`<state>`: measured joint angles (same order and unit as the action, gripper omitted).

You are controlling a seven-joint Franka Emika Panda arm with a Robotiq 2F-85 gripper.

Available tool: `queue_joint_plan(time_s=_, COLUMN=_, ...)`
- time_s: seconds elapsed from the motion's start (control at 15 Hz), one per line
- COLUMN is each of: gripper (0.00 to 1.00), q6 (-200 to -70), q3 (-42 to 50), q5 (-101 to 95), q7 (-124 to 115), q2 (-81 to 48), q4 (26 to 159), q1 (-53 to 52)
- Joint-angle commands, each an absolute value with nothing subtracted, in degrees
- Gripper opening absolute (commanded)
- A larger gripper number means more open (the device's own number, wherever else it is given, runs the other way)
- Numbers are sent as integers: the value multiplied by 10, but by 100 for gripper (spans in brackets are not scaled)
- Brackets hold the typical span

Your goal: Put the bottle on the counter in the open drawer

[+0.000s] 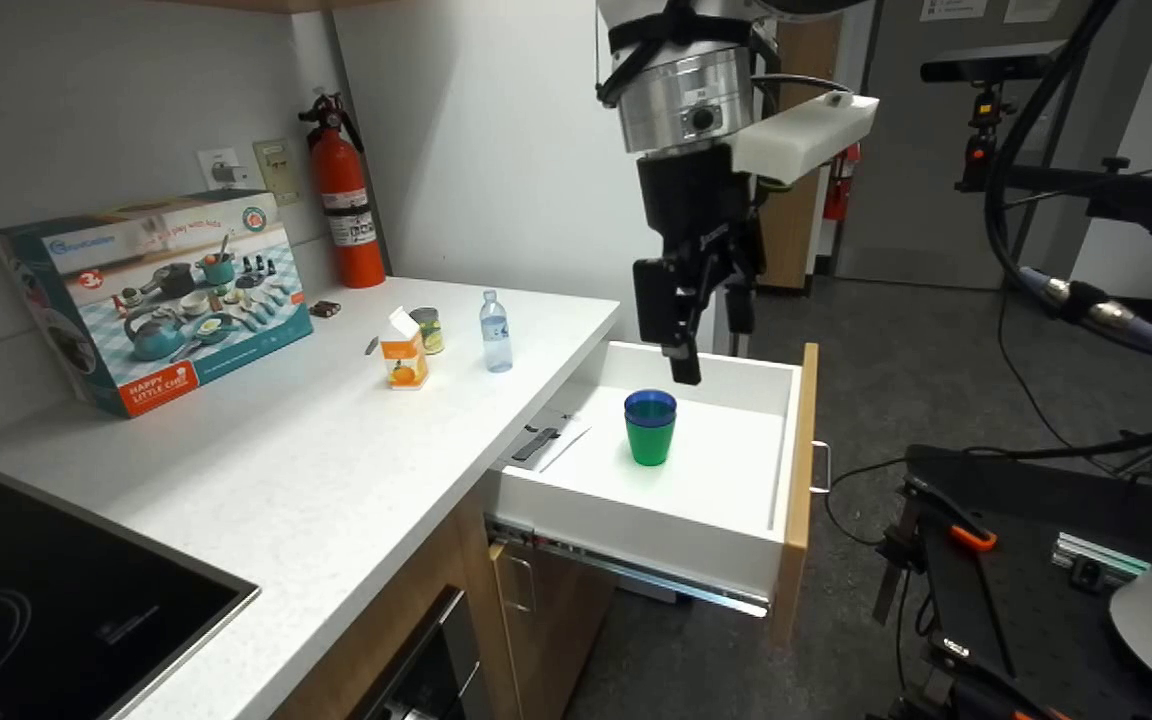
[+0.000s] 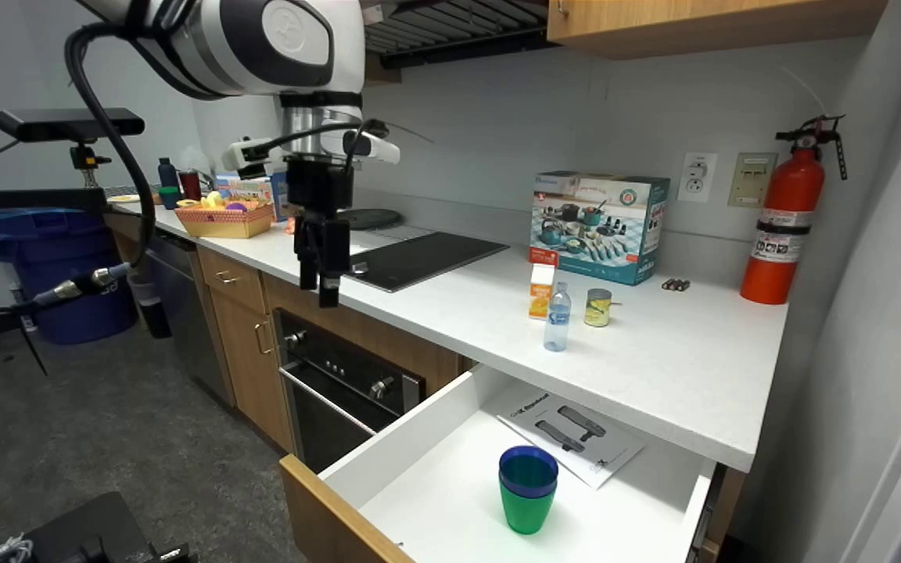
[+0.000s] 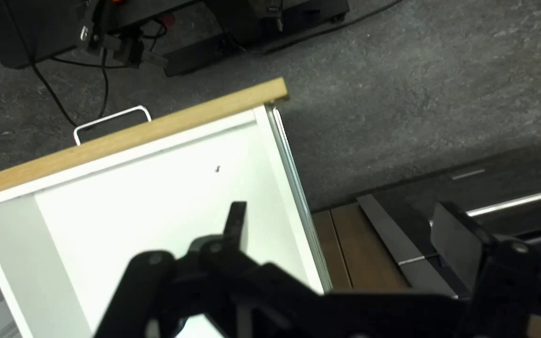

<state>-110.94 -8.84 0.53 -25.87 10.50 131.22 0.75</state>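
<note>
**Clear bottle (image 1: 497, 338) stood upright on the tabletop (image 1: 336, 450), pincer (image 3: 343, 220) spread wide**

In an exterior view, the bottle, tinted pale blue, is placed near the right edge of the tabletop, close to the pulled-out drawer (image 1: 636, 530). To its left, an orange-and-white carton (image 1: 403, 358) is seen, apart from it, and just beyond the carton a small can (image 1: 429, 330) is partly hidden. Farther left, a large printed box (image 1: 186, 300) is set near the wall (image 1: 136, 110), and a red fire extinguisher (image 1: 344, 200) is stood at the far end. The near left is taken up by a black cooktop (image 1: 56, 600).

Inside the drawer, in both exterior views, a cup (image 2: 528, 500), blue at the top and green below, is stood upright; a printed leaflet (image 2: 573, 438) is laid flat on the side close to the tabletop.

The pincer is held in mid-air, well apart from the bottle, with its fingers (image 3: 235, 223) pointed downward. In the wrist view they are parted widely, one side of the drawer seen between.
</note>
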Motion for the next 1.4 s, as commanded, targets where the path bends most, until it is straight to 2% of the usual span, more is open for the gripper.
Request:
queue_joint_plan(time_s=0.0, gripper=100, q6=-1155, q3=-73, q5=-29, q7=-293, q2=61, q4=1259, q1=8)
queue_joint_plan(time_s=0.33, gripper=100, q6=-1203, q3=-54, q5=-79, q7=-359, q2=-25, q4=1166, q1=7)
queue_joint_plan(time_s=0.6, gripper=100, q6=-1183, q3=-35, q5=-83, q7=-381, q2=-90, q4=1085, q1=-6)
queue_joint_plan(time_s=0.67, gripper=100, q6=-1203, q3=-32, q5=-75, q7=-365, q2=-51, q4=1138, q1=-7)
queue_joint_plan(time_s=1.33, gripper=100, q6=-1210, q3=-2, q5=-87, q7=-396, q2=-113, q4=1078, q1=-7)
